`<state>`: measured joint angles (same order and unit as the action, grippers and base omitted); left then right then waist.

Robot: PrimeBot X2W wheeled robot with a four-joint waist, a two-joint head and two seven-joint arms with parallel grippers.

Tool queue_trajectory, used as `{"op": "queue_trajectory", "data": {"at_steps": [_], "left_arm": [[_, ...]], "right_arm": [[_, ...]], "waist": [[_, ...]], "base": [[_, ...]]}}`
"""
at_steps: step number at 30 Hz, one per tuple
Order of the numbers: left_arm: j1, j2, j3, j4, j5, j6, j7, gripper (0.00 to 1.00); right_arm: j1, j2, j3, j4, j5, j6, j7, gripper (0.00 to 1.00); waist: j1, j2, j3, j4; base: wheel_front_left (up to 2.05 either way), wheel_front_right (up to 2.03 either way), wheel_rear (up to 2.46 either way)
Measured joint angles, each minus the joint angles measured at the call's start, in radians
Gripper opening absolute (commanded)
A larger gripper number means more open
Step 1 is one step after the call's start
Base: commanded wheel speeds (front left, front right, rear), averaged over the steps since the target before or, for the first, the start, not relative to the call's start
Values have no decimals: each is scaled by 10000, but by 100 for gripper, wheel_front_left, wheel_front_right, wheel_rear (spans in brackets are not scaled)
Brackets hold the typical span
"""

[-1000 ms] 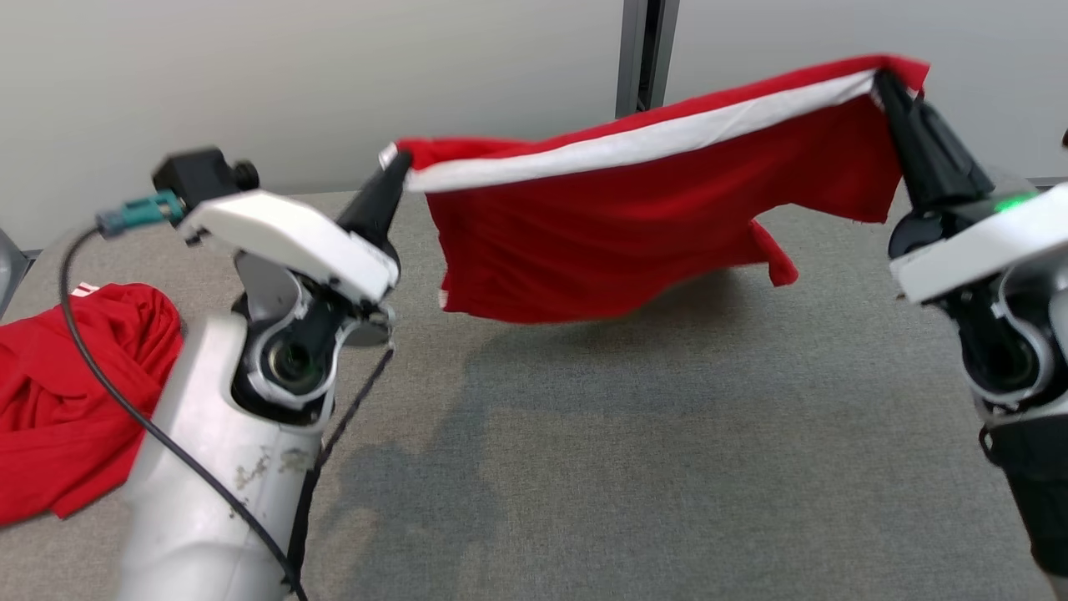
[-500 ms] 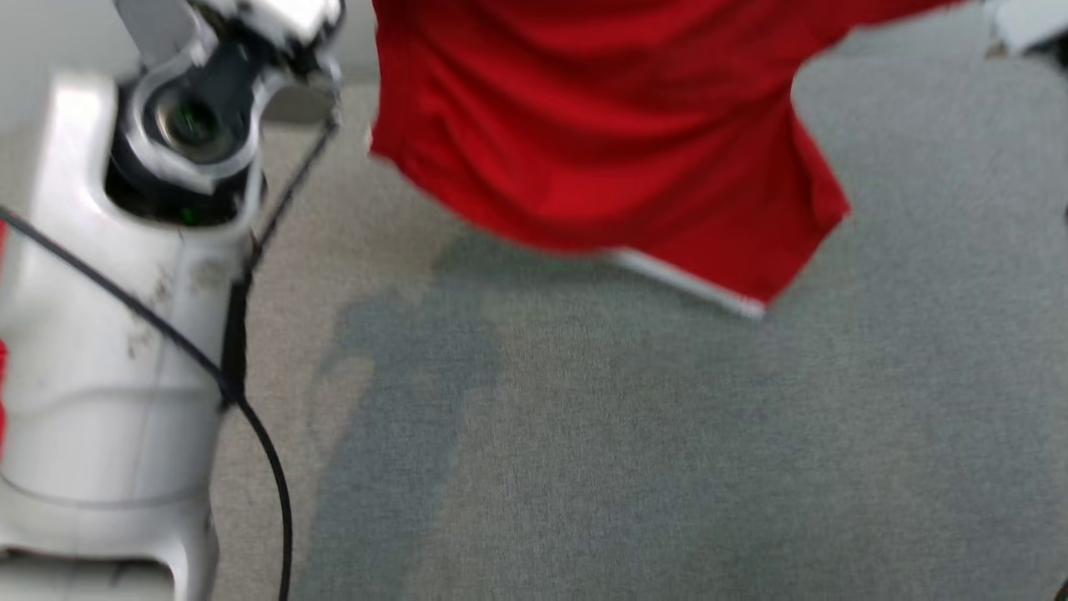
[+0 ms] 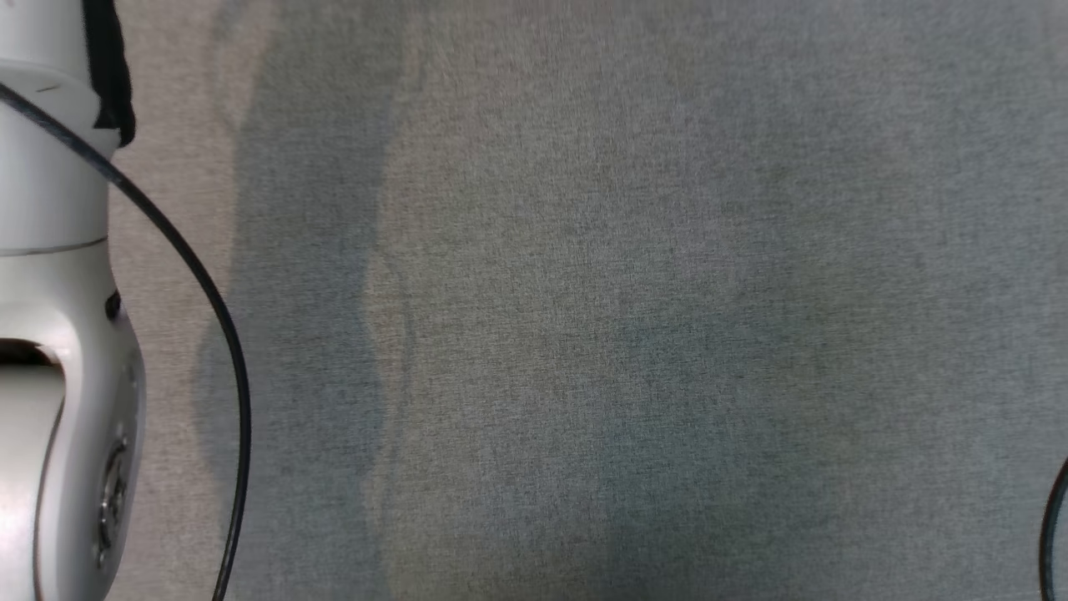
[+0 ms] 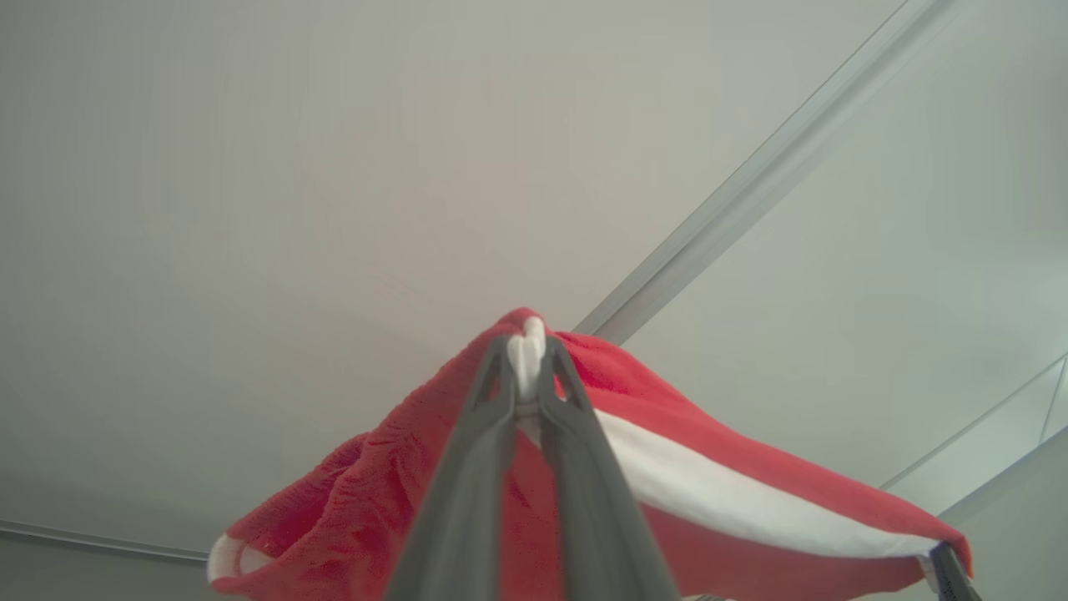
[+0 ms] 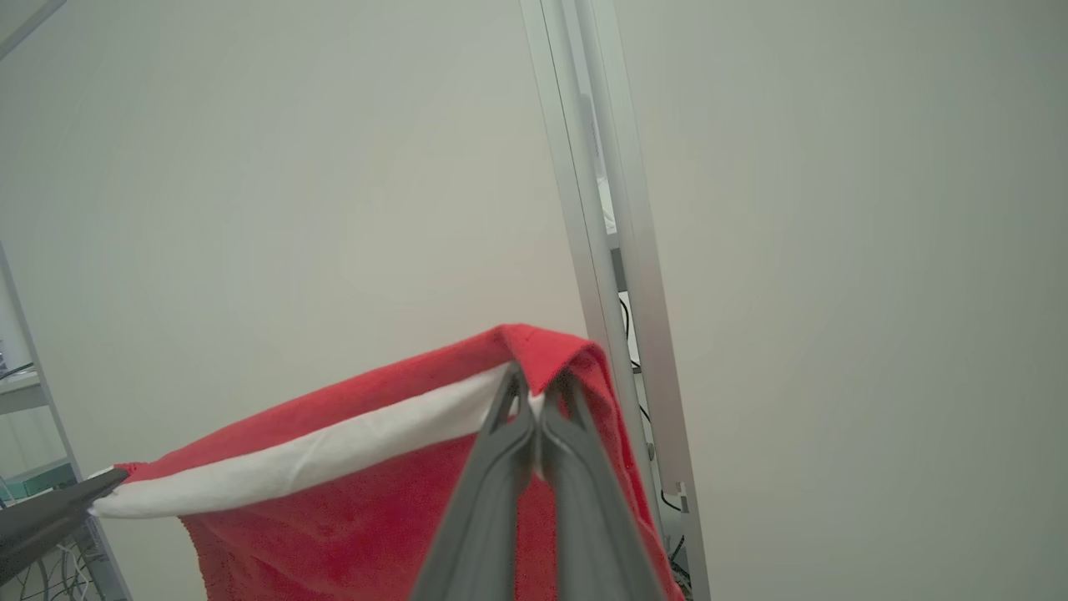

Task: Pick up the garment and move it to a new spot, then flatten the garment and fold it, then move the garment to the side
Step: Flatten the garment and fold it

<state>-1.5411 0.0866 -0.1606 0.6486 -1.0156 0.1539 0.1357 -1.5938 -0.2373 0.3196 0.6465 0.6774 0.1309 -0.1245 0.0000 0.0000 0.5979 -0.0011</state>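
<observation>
In the head view the camera looks down at the bare grey table (image 3: 584,292), with the pale left forearm (image 3: 50,334) and its black cable (image 3: 213,300) along the left edge; soft shadows fall across the cloth, probably cast by what hangs above. In the left wrist view the left hand (image 4: 527,351) is pinched tight on a bunched bit of the garment (image 4: 350,509), high in front of the wall (image 4: 250,167). The red cloth with its white band runs taut down to the right hand (image 4: 949,563) at the lower right. In the right wrist view the right hand (image 5: 538,392) is clamped on the other top corner, beside a metal post (image 5: 601,209), and the band stretches off to the left hand's tip (image 5: 58,505). Held by two points of one edge and pulled apart, the garment likely hangs open in the air so it can be laid flat on the table.
</observation>
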Motion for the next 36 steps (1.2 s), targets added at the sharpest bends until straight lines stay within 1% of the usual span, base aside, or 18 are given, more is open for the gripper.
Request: {"op": "queue_trajectory", "data": {"at_steps": [3, 8, 14, 17, 24, 31, 36], "left_arm": [[-27, -100, -146, 1030, 90, -518, -476, 0], [394, -167, -554, 2602, 326, -1202, -1037, 0], [1032, -253, -1289, 3960, 792, -2010, -1344, 0], [1392, -261, -1726, 4569, 1093, -2167, -1317, 0], [2064, -17, -2895, 5540, 2123, -2474, -1133, 0], [2778, 128, -4144, 5845, 3112, -2702, -1039, 0], [3292, 209, -4619, 5925, 3375, -2780, -1085, 0]], "right_arm": [[157, 190, 485, 773, 295, -2, -280, 0], [1009, 372, 1488, 1611, 936, -2, -525, 0], [1920, 146, 2585, 2125, 1764, -2, -514, 0], [2303, -52, 3033, 2245, 2196, -2, -428, 0], [2925, -433, 4088, 2316, 3007, 0, 29, 0], [3617, -872, 5147, 2395, 3593, 2, 414, 0], [4099, -1064, 5820, 2431, 4010, 4, 807, 0]], "waist": [[1, 0, 494, -58], [1, 0, 1012, -63], [1, 0, 983, 171], [1, 0, 787, 239], [1, 0, 229, 342], [1, 0, -384, 416], [0, 0, -816, 412]], "base": [[0, 0, 0], [0, 0, 0], [0, 0, 0], [0, 0, 0], [0, 0, 0], [0, 0, 0], [0, 0, 0]]}}
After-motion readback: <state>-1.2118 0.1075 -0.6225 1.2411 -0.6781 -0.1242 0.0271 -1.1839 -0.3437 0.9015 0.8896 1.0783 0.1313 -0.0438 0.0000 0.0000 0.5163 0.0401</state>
